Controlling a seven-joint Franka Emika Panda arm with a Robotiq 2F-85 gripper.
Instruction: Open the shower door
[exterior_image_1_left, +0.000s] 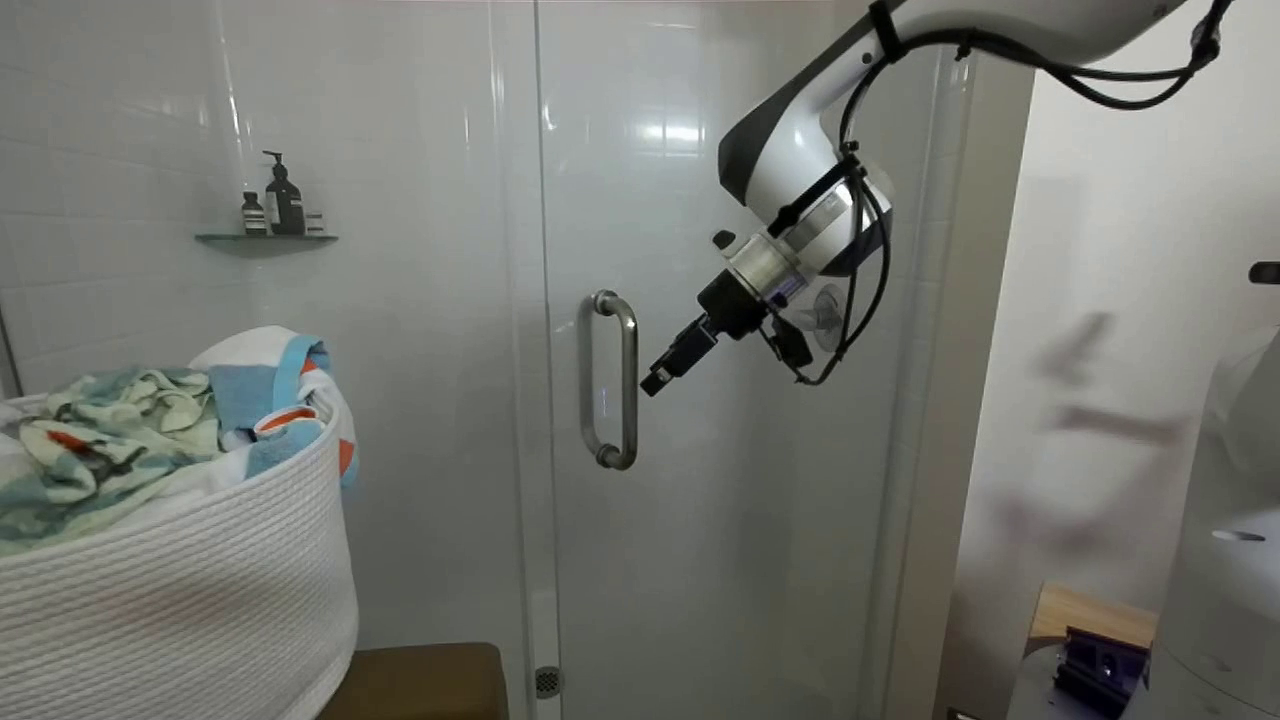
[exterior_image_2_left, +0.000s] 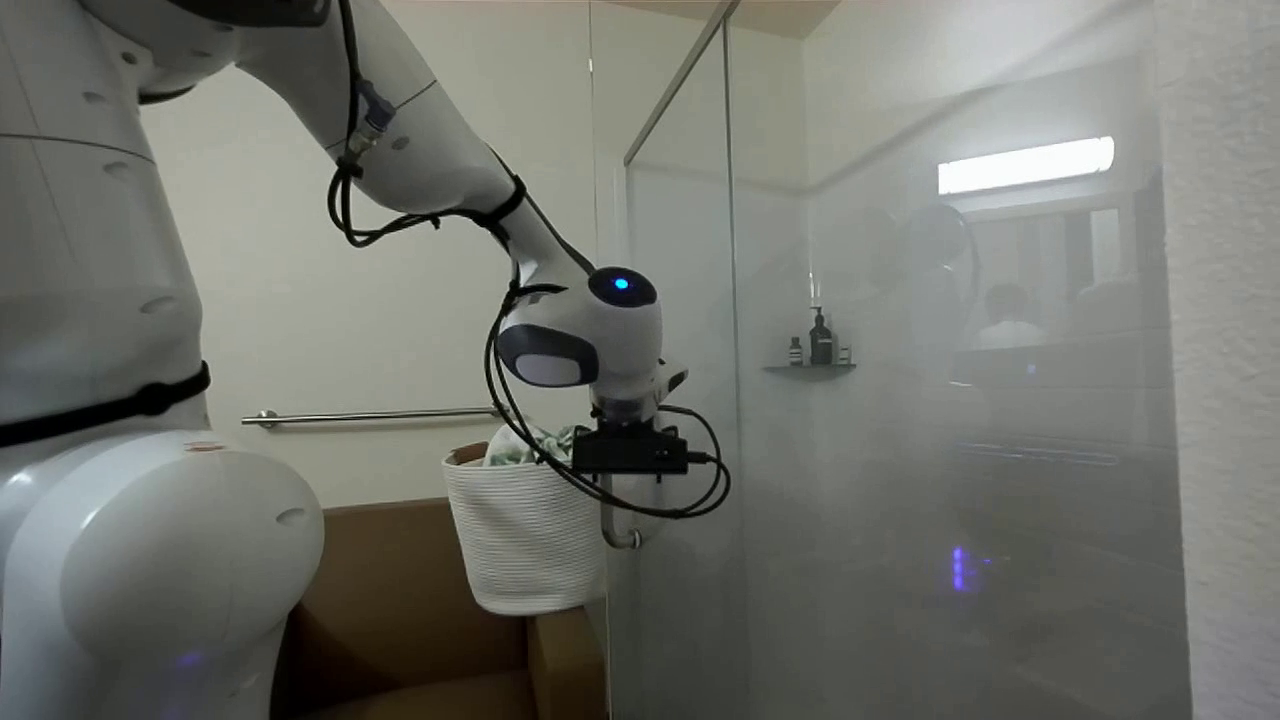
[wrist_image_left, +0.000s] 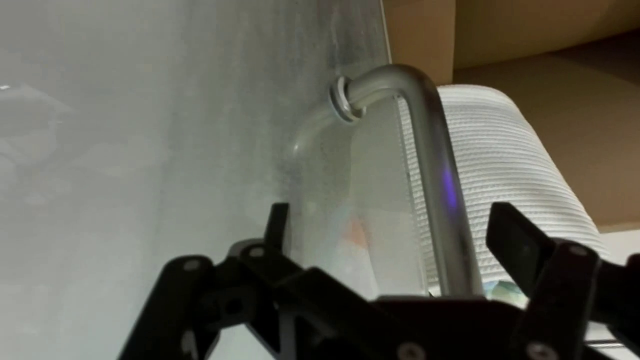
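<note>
The shower door (exterior_image_1_left: 720, 540) is a tall clear glass panel, and its glass fills the left of the wrist view (wrist_image_left: 150, 200). Its vertical silver bar handle (exterior_image_1_left: 628, 390) shows in both exterior views, where its lower end (exterior_image_2_left: 615, 530) sticks out below the gripper. In an exterior view my gripper (exterior_image_1_left: 655, 382) is tilted down, its tips just beside the bar's middle. In the wrist view my gripper (wrist_image_left: 392, 215) is open and empty, with the handle bar (wrist_image_left: 435, 175) lying between the two fingers, closer to the right finger. The bar's upper part is hidden behind the gripper body.
A white woven basket (exterior_image_1_left: 200, 610) with towels stands on a brown seat (exterior_image_1_left: 430, 680) beside the door. A glass shelf (exterior_image_1_left: 266, 238) with bottles hangs in the shower. A towel rail (exterior_image_2_left: 380, 415) is on the wall. Black cables (exterior_image_2_left: 690, 510) loop round the wrist.
</note>
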